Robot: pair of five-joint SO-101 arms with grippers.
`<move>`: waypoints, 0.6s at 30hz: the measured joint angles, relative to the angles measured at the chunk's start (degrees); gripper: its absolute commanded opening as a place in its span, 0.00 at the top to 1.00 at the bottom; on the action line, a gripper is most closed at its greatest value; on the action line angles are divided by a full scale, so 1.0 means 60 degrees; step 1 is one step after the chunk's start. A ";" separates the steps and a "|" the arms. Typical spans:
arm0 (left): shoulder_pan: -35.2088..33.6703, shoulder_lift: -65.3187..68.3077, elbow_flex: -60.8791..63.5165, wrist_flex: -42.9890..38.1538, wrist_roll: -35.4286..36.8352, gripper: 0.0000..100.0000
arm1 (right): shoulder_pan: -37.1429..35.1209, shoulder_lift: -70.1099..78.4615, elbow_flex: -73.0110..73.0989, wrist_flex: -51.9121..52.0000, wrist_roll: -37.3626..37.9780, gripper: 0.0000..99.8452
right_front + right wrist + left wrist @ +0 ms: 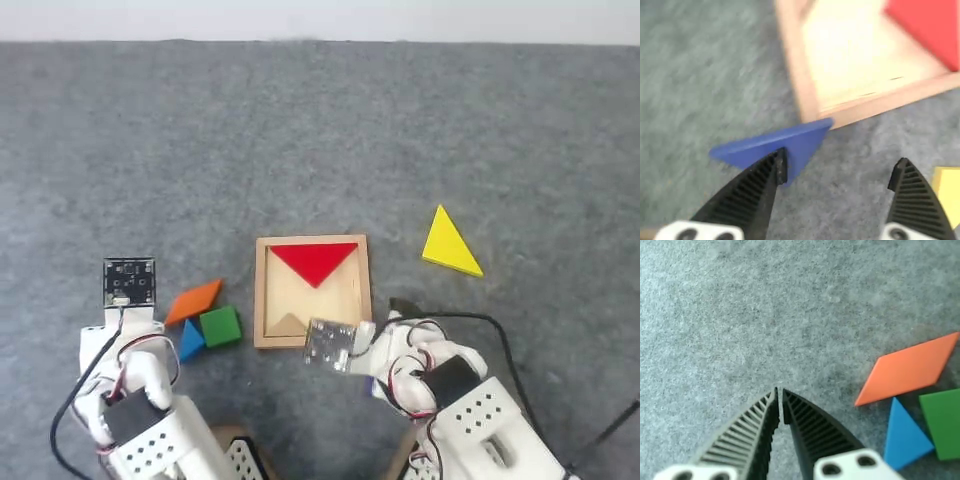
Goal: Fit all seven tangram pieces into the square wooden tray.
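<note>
The square wooden tray (pixel 260 290) lies mid-table with a red triangle (pixel 313 262) in its far part. On the mat lie a yellow triangle (pixel 450 243), an orange parallelogram (pixel 193 301), a green square (pixel 220 326) and a small blue triangle (pixel 190 340). My right gripper (pixel 840 167) is open just outside the tray (pixel 795 65). A dark blue triangle (pixel 785 142) rests against the tray's outer corner, touching one finger (pixel 760 187). My left gripper (pixel 779 395) is shut and empty over bare mat, beside the orange parallelogram (pixel 907 369).
The red triangle (pixel 930 30) sits in the tray ahead of the right gripper, and a yellow piece (pixel 947 192) shows by its other finger. The blue triangle (pixel 905 435) and green square (pixel 942 422) lie close to the left gripper. Grey mat stretches far behind the tray.
</note>
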 measured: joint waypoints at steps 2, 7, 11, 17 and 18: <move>0.0000 0.0000 0.0000 0.0000 0.0000 0.99 | 0.0000 0.0000 0.0000 -0.0293 -0.0469 0.66; 0.0000 0.0000 0.0000 0.0000 0.0000 0.99 | 0.0000 0.0000 0.0000 -0.0586 -0.1216 0.66; 0.0000 0.0000 0.0000 0.0000 0.0000 0.99 | 0.0161 0.0000 -0.0381 0.0073 -0.1509 0.66; 0.0000 0.0000 0.0000 0.0000 0.0000 0.99 | 0.0205 0.0205 -0.1626 0.1319 -0.1758 0.66; 0.0000 0.0000 0.0000 0.0000 0.0000 0.99 | 0.0190 0.0498 -0.1744 0.1319 -0.2007 0.66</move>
